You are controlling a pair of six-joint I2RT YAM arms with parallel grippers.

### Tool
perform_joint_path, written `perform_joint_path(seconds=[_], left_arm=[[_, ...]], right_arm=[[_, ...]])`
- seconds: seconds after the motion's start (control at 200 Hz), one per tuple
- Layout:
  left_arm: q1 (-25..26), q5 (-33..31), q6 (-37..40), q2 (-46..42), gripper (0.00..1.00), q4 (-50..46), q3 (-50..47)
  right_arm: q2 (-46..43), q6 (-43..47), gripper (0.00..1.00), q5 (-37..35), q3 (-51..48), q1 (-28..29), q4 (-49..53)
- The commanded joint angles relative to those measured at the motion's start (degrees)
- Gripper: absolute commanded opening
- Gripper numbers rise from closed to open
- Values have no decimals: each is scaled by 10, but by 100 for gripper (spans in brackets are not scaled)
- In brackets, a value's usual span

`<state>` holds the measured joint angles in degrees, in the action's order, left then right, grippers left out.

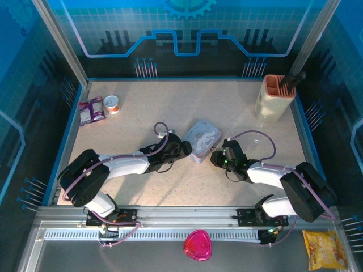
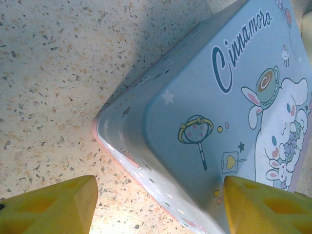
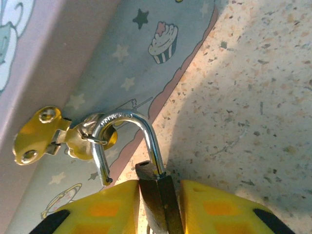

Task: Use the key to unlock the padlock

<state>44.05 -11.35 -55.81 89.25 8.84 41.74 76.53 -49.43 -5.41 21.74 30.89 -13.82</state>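
Two arms: we see both reaching to the tin (image 1: pixel 203 139) on the table (image 1: pixel 142 107), one from each side.
Left gripper (image 2: pixel 160 197): claw spread wide, a corner of the tin between its fingers (image 2: pixel 53 207); one finger stands clear of the tin's wall, bare table between.
Padlock (image 3: pixel 155 192): beside the tin's side wall, near the table; shackle (image 3: pixel 122 118) hooked through the ring of the gold hasp (image 3: pixel 44 136), one end free of the dark body.
Right gripper (image 3: pixel 160 195): yellow fingers close on either side of the body; we cannot tell whether they pinch it.
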Motion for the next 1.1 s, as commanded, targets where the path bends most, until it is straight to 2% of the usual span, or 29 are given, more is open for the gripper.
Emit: perform_joint_path(seconds=[0.0,0.365,0.51,0.72,1.096], left_arm=[[-3,-20,2,14,68,-73,-6],[-4,-17,2,17,68,-70,-7],[-4,-17,2,16,68,-69,-7],[-5,-17,2,15,68,-69,-9],[-5,-16,3,18,68,-70,-5]], right_arm=[[-19,6,29,-1,-9,-13,5],[-34,1,15,13,-26,-18,-13],[-25,10,24,23,-22,-19,-31],[6,18,30,48,-26,-19,-51],[51,19,31,68,-16,-9,-87]])
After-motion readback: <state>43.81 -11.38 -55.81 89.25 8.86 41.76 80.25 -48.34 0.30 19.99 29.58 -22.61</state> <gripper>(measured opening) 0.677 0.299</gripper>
